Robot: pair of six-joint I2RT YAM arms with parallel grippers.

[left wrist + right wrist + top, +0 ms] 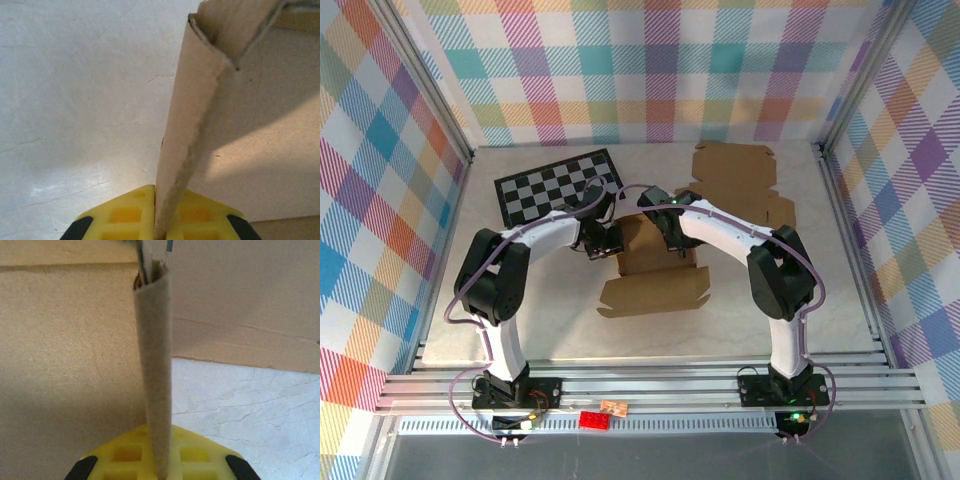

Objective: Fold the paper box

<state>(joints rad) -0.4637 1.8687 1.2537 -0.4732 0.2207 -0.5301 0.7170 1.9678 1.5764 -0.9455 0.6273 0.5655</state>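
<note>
1. The paper box (pixel 655 285) is a brown cardboard blank, partly folded. It lies in the middle of the pale counter (pixel 550 320) between the two arms, with its near flap flat toward the arm bases.
2. The left pincer (pixel 603 240) sits at the box's left edge. In the left wrist view its yellow fingers (pixel 125 216) are pressed together on the left wall (pixel 192 115). This is a doubled-over strip of cardboard standing upright from the counter.
3. The right pincer (pixel 672 240) sits at the box's right edge. Its own yellow fingertips (pixel 195 454) pinch the right wall (pixel 155 365), also a doubled strip standing upright, with the box floor to one side.
4. A second flat cardboard blank (pixel 735 180) lies close by, just behind the box's right side.
5. A black-and-white checkerboard (pixel 560 185) lies flat at the far left, near the left arm's forearm.
6. A small red block (pixel 592 419), possibly a toy brick, rests on the front rail between the arm bases.
</note>
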